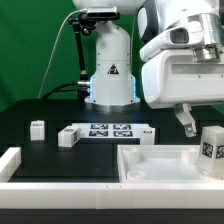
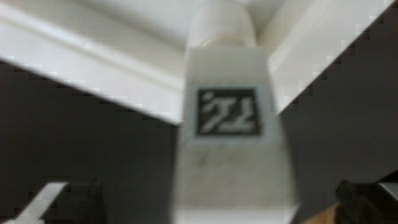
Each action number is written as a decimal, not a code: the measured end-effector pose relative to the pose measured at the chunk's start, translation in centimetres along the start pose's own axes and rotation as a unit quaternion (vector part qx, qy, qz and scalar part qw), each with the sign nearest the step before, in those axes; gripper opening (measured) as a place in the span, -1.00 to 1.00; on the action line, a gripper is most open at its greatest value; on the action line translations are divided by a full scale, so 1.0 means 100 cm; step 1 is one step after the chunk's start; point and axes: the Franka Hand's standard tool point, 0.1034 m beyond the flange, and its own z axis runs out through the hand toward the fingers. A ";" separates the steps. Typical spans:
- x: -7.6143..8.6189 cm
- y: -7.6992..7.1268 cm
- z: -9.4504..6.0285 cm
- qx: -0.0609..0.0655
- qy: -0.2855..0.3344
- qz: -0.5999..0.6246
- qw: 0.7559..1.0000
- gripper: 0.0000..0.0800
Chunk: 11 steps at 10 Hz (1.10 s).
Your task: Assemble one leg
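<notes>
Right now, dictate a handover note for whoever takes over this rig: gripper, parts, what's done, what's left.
Gripper: open, fingers either side of a small white plastic leg with a black-and-white tag, not clamped.
That leg stands upright at the large flat white panel with raised rim, at the exterior view's right.
Three more small white legs lie loose on the black table near the marker board.
Done: leg stood at the panel; whether seated, cannot tell.
Left: check seating.
</notes>
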 end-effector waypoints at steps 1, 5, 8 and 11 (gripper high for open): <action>0.004 -0.002 -0.001 0.007 -0.023 -0.002 1.000 0.62; 0.003 -0.012 0.001 0.059 -0.199 0.009 0.978 0.62; 0.010 0.000 0.003 0.052 -0.186 0.014 0.981 0.62; 0.010 0.008 0.006 0.048 -0.172 0.006 0.984 0.62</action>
